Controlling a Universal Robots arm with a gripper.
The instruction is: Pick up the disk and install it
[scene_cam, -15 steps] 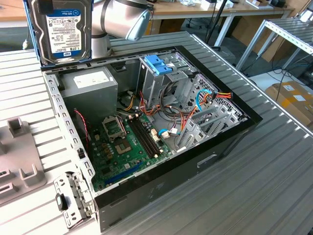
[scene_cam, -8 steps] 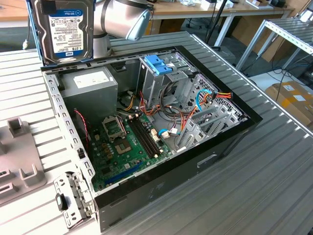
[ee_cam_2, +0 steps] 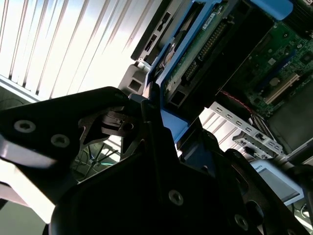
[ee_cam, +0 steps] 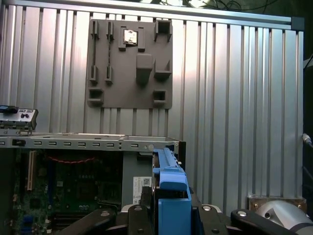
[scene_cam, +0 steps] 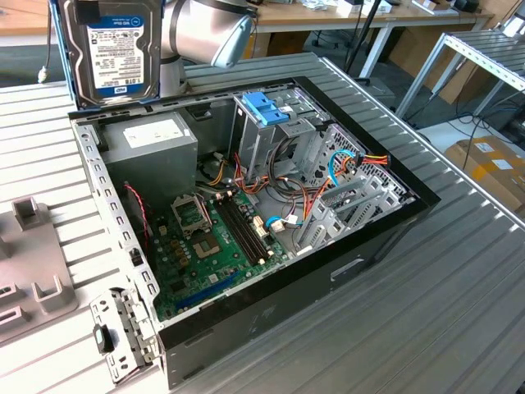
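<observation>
Counting as we go: one disk is showing, one robot arm is carrying it, and one gripper is coming up in the first wrist view. One open computer case is lying on one ribbed metal table. Inside the case I'm tallying one green motherboard, one grey power supply and one light-blue bracket. One grey plate with holders is sitting beside the case. One cardboard box is sitting at the exterior view's right.

Exterior view: soft even light, faint sheen on the counter at four o'clock. Second wrist view: counter glares white, tool in deep shadow.
</observation>
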